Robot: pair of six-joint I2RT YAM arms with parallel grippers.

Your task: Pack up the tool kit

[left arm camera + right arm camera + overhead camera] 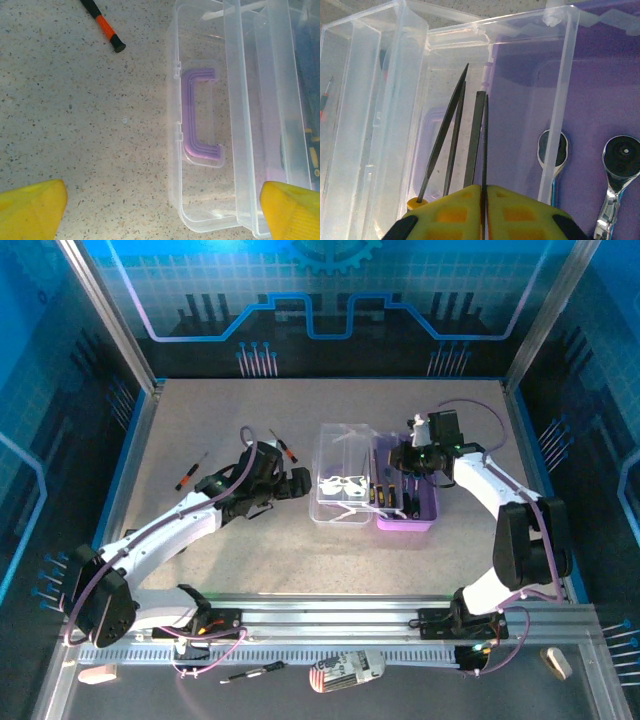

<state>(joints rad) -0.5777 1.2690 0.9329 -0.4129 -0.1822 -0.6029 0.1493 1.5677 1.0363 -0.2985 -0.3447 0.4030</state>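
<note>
Top view: tool kit (pixel 375 480) sits open mid-table, clear lid (pixel 340 445) left of purple base (pixel 428 502). 1 screwdriver (pixel 190 472) and a 2nd screwdriver (pixel 285 448) lie loose on the table (pixel 300 560), so packing looks partly done. Left wrist: left gripper (pixel 162 206) is spread wide and holds nothing, hovering at the lid's purple handle (pixel 200 117). Right wrist: right gripper (pixel 484 192) is pinched tight on a thin dark tool (pixel 479 135) over the base near a ratchet (pixel 622 155); likely left are placing it, both screwdrivers and closing the lid.

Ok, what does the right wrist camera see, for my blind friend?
The right gripper, shut on a thin dark tool, hangs over the tool kit's purple base; a silver ratchet lies inside, the clear lid to its left.
</note>
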